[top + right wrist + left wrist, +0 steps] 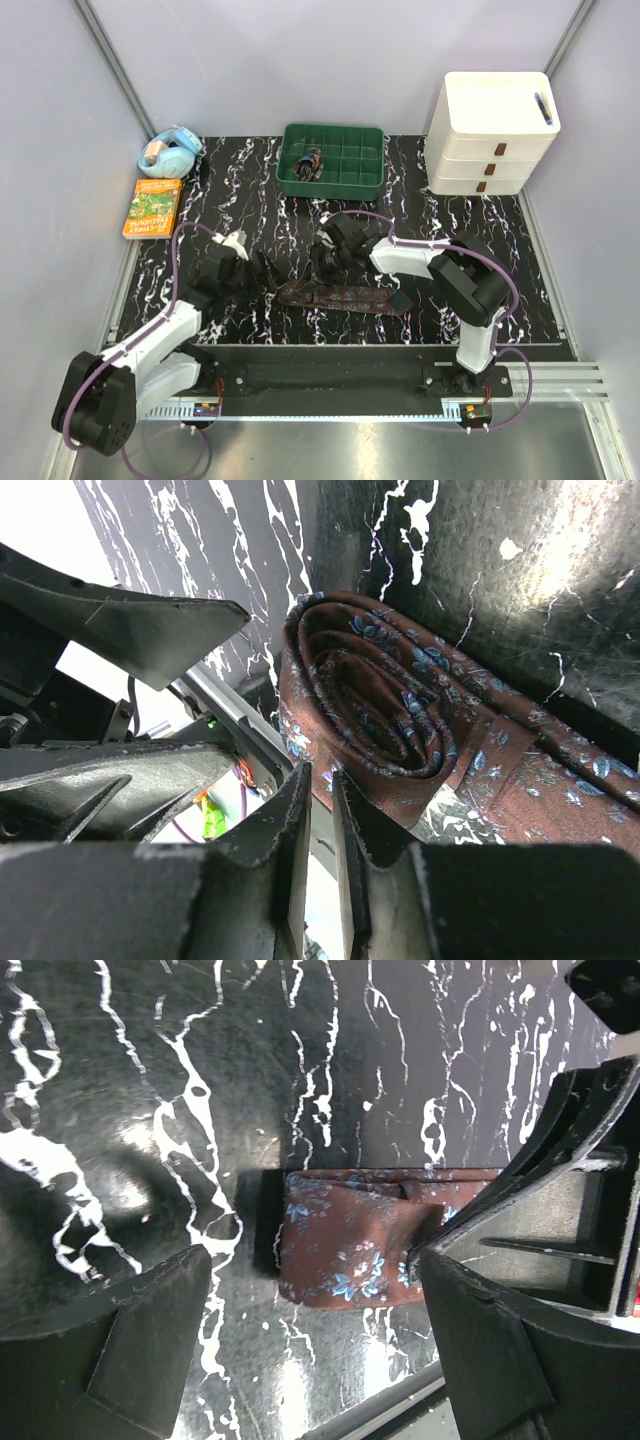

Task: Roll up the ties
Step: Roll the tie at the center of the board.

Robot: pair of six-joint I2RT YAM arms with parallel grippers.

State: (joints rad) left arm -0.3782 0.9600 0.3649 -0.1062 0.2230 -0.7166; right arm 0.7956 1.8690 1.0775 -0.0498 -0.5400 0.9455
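One dark brown tie [345, 298] with small blue flowers lies flat across the front of the black marbled mat. Its left part is wound into a loose roll [375, 695], and a flat tail [560, 780] runs off to the right. My right gripper [322, 262] [320, 785] stands over the roll, its jaws nearly together and pinching the roll's outer edge at the very tips. My left gripper [262, 275] [315, 1305] hovers wide open at the tie's left end [340, 1245], with that end lined up between its fingers [110, 1350].
At the back, a green compartment tray [330, 190] holds another rolled tie [312, 163]. A white drawer unit [495, 135] is at the back right. A book [153, 207] and a blue object [170, 153] lie at the left. The mat's front edge [380, 1410] runs close below the tie.
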